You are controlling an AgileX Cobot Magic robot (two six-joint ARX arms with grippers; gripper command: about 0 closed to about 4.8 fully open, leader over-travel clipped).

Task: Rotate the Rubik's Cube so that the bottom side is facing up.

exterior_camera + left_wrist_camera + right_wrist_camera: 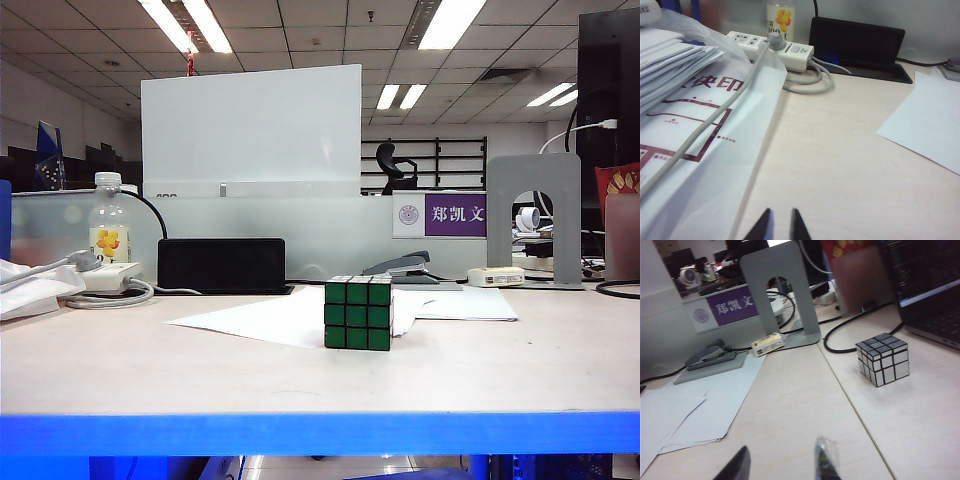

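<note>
The Rubik's Cube [358, 313] stands on white paper near the middle of the table in the exterior view. Its green face is turned to the camera, and its top hardly shows. It appears in neither wrist view. Neither arm shows in the exterior view. My left gripper [781, 217] hangs over bare tabletop beside a plastic bag, with its dark tips a narrow gap apart and nothing between them. My right gripper [785, 455] is over the tabletop on the right side, open wider and empty. One of its fingertips [826, 455] is wrapped in clear film.
A plastic bag of envelopes [685, 100], a power strip [771, 47] with its cable and a bottle [108, 225] are at the left. A black box [221, 265], a stapler [400, 268] and a grey bookend [534, 215] line the back. A silver mirror cube [883, 358] and a laptop [930, 290] sit at the right.
</note>
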